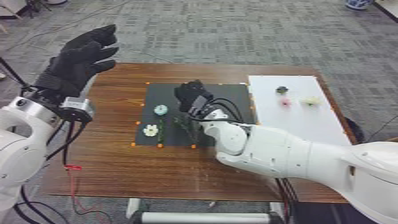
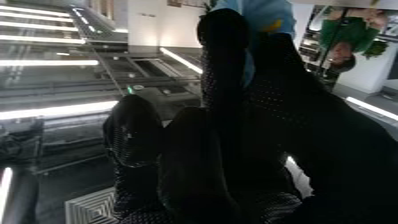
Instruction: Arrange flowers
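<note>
My left hand (image 1: 82, 60) is raised past the table's left edge, fingers open and holding nothing. Over the black mat (image 1: 235, 92) is my right hand (image 1: 190, 95), and in the right wrist view the right hand (image 2: 222, 65) pinches a light blue flower (image 2: 266, 12) with a yellow spot. On the mat, left of that hand, lie a pale blue flower (image 1: 161, 109) and a white flower (image 1: 150, 130). Green leaves and a stem (image 1: 185, 128) lie just below the hand in the head view; whether they belong to the pinched flower, I cannot tell.
At the right of the wooden table (image 1: 115, 170) a white board (image 1: 306, 120) bears a dark flower head (image 1: 282, 90), a pink one (image 1: 285, 102) and a pale yellow one (image 1: 311, 101). Small orange marks line the mat's edges. My right arm crosses the table's front right part.
</note>
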Robot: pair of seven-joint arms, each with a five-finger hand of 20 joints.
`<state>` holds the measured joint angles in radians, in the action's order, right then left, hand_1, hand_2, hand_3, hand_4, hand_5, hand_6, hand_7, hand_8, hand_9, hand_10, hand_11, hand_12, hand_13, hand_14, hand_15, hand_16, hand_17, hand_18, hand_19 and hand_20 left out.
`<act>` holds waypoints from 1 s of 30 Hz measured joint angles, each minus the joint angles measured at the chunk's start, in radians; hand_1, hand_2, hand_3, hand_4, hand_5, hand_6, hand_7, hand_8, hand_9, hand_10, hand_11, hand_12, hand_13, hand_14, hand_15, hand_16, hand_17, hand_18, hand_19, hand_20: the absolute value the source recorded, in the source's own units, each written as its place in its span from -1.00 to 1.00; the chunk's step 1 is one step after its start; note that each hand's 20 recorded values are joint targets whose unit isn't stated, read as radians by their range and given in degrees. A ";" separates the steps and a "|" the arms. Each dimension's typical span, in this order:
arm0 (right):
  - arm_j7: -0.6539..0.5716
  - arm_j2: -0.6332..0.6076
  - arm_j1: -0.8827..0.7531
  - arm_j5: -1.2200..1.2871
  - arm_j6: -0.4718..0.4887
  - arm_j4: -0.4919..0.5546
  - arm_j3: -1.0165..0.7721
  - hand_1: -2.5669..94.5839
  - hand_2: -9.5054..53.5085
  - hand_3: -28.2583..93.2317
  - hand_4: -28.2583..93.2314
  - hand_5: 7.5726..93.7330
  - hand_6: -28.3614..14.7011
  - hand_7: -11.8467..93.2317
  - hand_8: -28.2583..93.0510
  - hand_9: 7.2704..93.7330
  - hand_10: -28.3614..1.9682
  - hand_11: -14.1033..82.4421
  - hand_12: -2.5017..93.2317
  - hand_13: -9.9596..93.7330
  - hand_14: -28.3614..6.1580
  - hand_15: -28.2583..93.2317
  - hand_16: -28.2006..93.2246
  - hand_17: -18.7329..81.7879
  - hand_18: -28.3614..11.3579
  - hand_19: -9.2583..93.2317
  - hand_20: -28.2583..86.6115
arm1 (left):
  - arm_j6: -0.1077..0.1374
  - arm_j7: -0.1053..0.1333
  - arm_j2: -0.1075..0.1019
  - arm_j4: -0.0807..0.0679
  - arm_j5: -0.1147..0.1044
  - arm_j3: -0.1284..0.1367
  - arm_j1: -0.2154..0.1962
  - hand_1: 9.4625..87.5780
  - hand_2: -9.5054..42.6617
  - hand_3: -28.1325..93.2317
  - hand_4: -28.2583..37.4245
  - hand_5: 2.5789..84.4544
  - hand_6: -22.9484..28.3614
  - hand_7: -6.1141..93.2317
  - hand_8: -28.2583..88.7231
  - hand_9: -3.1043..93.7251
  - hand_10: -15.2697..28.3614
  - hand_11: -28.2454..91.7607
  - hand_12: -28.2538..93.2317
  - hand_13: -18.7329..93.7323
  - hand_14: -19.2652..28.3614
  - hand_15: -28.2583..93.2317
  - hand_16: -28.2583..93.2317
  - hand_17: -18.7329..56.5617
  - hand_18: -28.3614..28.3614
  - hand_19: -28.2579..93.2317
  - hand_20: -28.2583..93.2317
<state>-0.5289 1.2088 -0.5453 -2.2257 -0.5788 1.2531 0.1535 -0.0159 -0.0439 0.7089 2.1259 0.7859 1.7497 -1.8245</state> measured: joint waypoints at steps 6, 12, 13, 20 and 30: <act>-0.051 -0.008 0.024 -0.002 -0.013 0.061 0.062 0.07 -1.00 0.86 -1.00 0.63 0.49 -0.05 -0.60 0.87 0.59 -0.42 0.00 0.78 0.47 0.96 -0.01 0.34 -0.58 1.00 0.53 | -0.001 0.001 0.000 -0.002 0.000 -0.001 0.002 -0.60 -0.84 0.61 -0.98 -0.53 -0.05 -0.57 -0.64 -0.61 0.12 -0.30 -0.20 -0.57 0.34 0.02 -0.58 -0.86 0.69 0.09 -0.39; -0.073 -0.004 0.041 -0.002 -0.021 0.094 0.110 0.02 -1.00 0.84 -1.00 0.56 0.49 -0.07 -0.60 0.83 0.63 -0.44 -0.01 0.77 0.47 0.96 -0.01 0.33 -0.58 1.00 0.53 | -0.003 0.001 0.000 -0.003 0.000 -0.001 0.004 -0.61 -0.84 0.61 -0.98 -0.53 -0.05 -0.57 -0.64 -0.61 0.12 -0.30 -0.20 -0.57 0.34 0.02 -0.58 -0.86 0.69 0.09 -0.39; -0.074 -0.003 0.041 -0.001 -0.021 0.094 0.111 0.01 -1.00 0.83 -1.00 0.55 0.49 -0.07 -0.60 0.82 0.63 -0.44 -0.01 0.77 0.47 0.96 -0.01 0.33 -0.57 1.00 0.53 | -0.004 0.001 0.000 -0.003 0.000 -0.001 0.005 -0.60 -0.84 0.61 -0.98 -0.53 -0.05 -0.57 -0.64 -0.61 0.12 -0.30 -0.20 -0.57 0.34 0.02 -0.58 -0.86 0.69 0.10 -0.39; -0.089 -0.003 0.040 -0.002 -0.016 0.091 0.108 -0.02 -1.00 0.77 -1.00 0.49 0.47 -0.07 -0.60 0.77 0.64 -0.43 -0.02 0.75 0.48 0.96 0.00 0.31 -0.57 1.00 0.52 | -0.005 0.002 0.000 -0.004 0.000 -0.002 0.009 -0.60 -0.84 0.61 -0.98 -0.53 -0.06 -0.57 -0.64 -0.61 0.12 -0.30 -0.20 -0.57 0.34 0.02 -0.58 -0.86 0.69 0.10 -0.39; -0.082 -0.011 0.007 -0.012 0.016 0.082 0.026 -0.09 -1.00 0.75 -1.00 0.44 0.46 -0.07 -0.60 0.72 0.64 -0.41 -0.04 0.73 0.47 0.96 0.00 0.30 -0.56 1.00 0.52 | -0.005 0.002 0.000 -0.004 0.000 -0.002 0.010 -0.60 -0.84 0.61 -0.98 -0.53 -0.06 -0.57 -0.64 -0.61 0.12 -0.30 -0.20 -0.57 0.34 0.02 -0.58 -0.86 0.69 0.10 -0.39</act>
<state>-0.6107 1.1979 -0.5387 -2.2377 -0.5631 1.3353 0.1794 -0.0213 -0.0416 0.7089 2.1217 0.7859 1.7480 -1.8146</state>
